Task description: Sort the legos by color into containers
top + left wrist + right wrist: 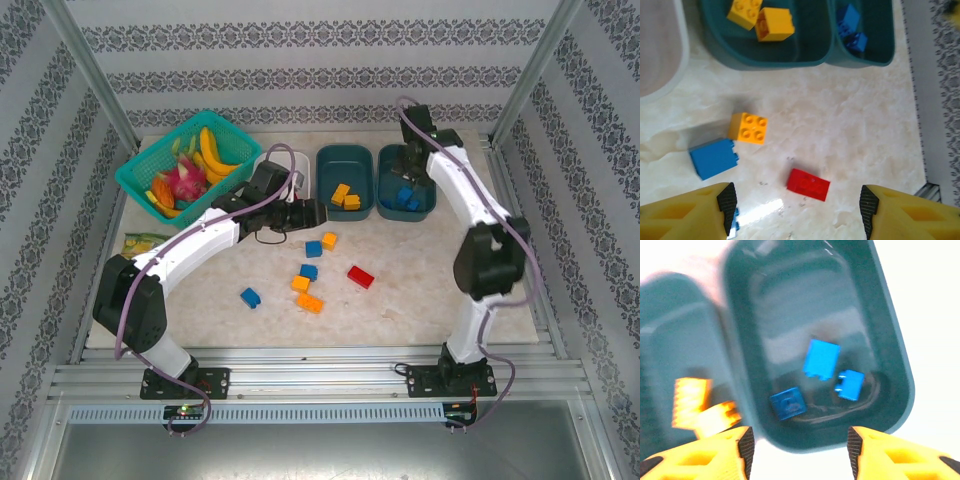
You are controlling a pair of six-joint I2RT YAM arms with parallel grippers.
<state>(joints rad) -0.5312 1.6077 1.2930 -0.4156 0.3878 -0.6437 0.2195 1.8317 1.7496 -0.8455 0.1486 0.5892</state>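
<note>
A bright teal lattice basket (140, 172) of toy fruit sits at the far left of the worktop (420, 270). The left arm (200, 240) reaches past it and covers most of the white tub (660, 45) in the top view. Beside that tub stand 2 dark teal tubs. The middle one (325, 170) holds 2 orange-yellow legos (346, 197), and the right one (384, 195) holds 3 blue legos (821, 359). 7 legos lie loose on the worktop: 3 orange-yellow, 3 blue and 1 red brick (808, 184).

The left arm stretches low across the worktop, its wrist near the white tub. The left jaws stand spread and bare, with the red brick lying ahead of them. The right arm (465, 200) arches up and forward, its wrist tipped down over the right tub. The right jaws hang spread with nothing between them.
</note>
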